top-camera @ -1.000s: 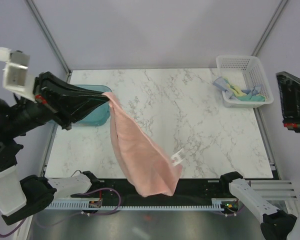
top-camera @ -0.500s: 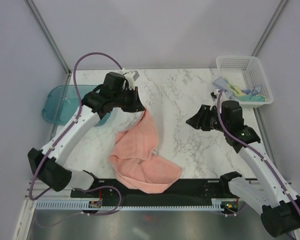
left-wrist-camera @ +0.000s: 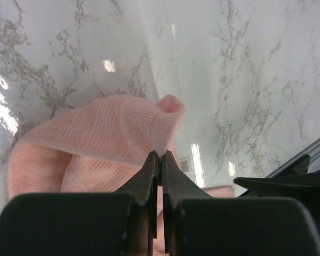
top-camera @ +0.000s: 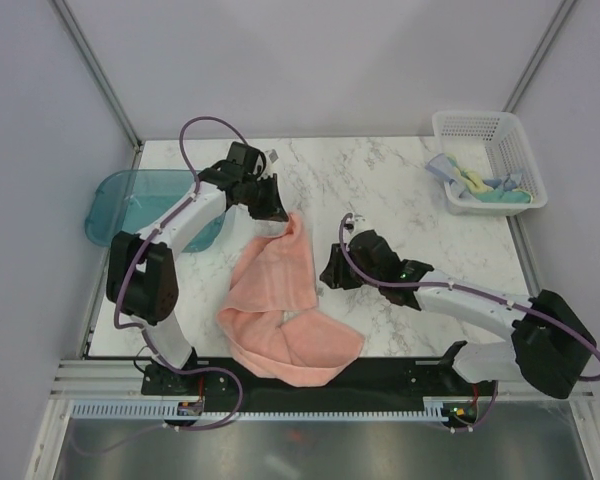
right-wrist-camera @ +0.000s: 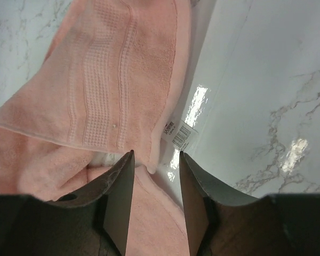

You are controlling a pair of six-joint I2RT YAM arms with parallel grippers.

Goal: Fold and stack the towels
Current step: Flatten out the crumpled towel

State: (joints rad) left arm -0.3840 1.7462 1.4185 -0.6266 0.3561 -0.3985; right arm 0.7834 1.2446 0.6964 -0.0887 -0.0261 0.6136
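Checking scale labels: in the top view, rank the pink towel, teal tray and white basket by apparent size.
Largest: pink towel, clearly.
Then teal tray and white basket: about alike, the tray partly hidden by the left arm, so I won't rank them.

Left hand [left-wrist-camera: 160,156] clamped, right hand [right-wrist-camera: 156,157] ajar

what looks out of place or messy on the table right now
The salmon-pink towel is not flat: it lies bunched and twisted, its near end spilling over the front edge of the table. The left claw pinches one corner shut; the right claw hovers open by the white tag.
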